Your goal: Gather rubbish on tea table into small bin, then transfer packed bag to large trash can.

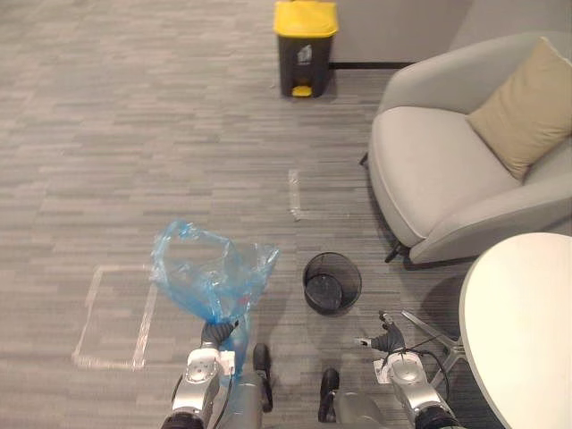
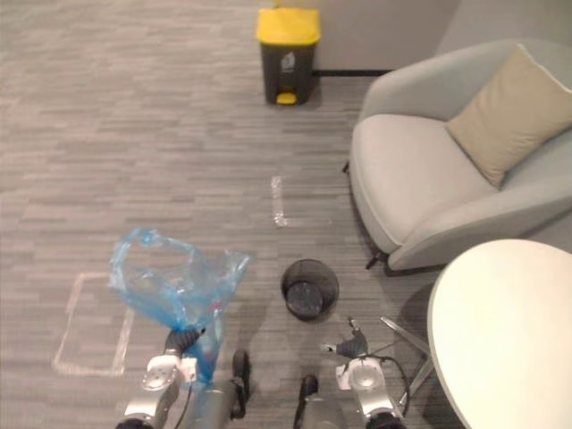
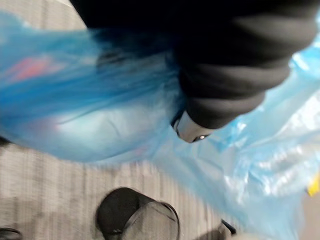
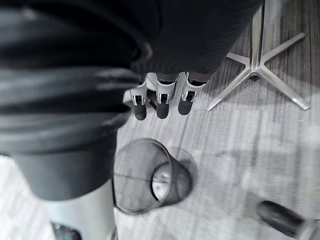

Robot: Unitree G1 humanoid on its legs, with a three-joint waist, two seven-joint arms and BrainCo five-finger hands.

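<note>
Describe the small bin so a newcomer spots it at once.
Start at the grey armchair. On the carpet between it and the blue bag stands the small bin: round, black mesh, no lid, unlike the tall yellow-lidded can farther off.

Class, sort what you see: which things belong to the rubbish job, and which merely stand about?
Job: blue bag in the left hand, small bin, large trash can, tea table.
Standing about: armchair, cushion, floor tape.

Grey striped carpet floor (image 1: 134, 134), pale tape rectangle (image 1: 143, 335) on it. Light grey upholstered armchair (image 1: 429, 179) holds a tan cushion (image 1: 521, 107).
</note>
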